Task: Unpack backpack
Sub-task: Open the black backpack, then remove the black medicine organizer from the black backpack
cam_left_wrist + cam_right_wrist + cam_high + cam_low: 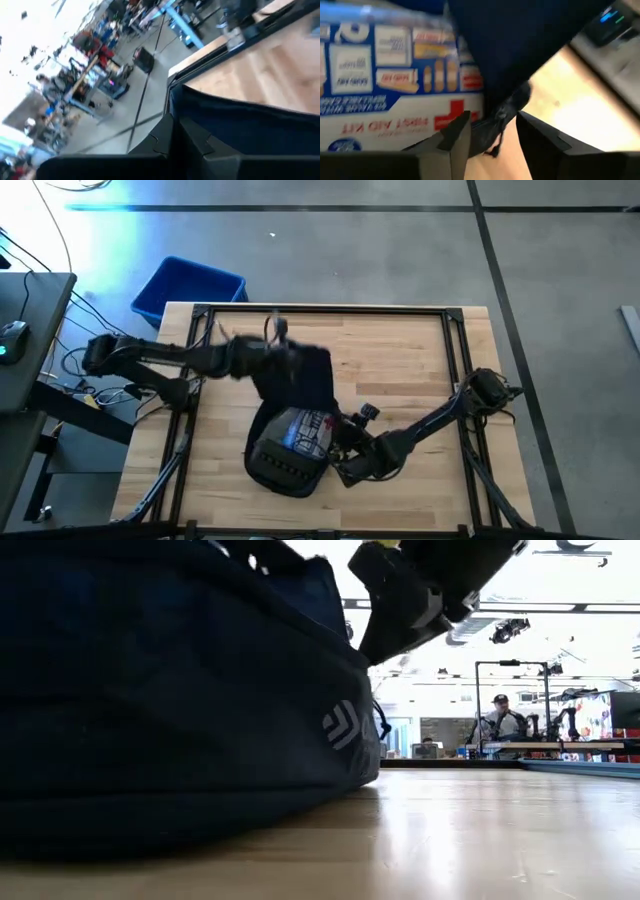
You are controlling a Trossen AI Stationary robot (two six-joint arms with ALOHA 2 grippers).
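At table centre, the soft dark navy fabric backpack point(300, 395) lies floppy, the left gripper point(290, 360) reaching in from the left, clamped on its upper fabric edge. Right gripper point(335, 442) sits at the bag's mouth, fingers point(455, 137) parted, nothing held. Only the right wrist view shows lettering on the blue-and-white first aid kit point(390, 85); a bright blue plastic bin point(188, 290) stands beyond the table.

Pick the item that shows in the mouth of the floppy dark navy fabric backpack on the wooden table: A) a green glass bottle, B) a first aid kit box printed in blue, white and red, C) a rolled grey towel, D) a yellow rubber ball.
B: the right wrist view shows the first aid kit box, with printed bandage pictures and a red cross, beside the backpack fabric.
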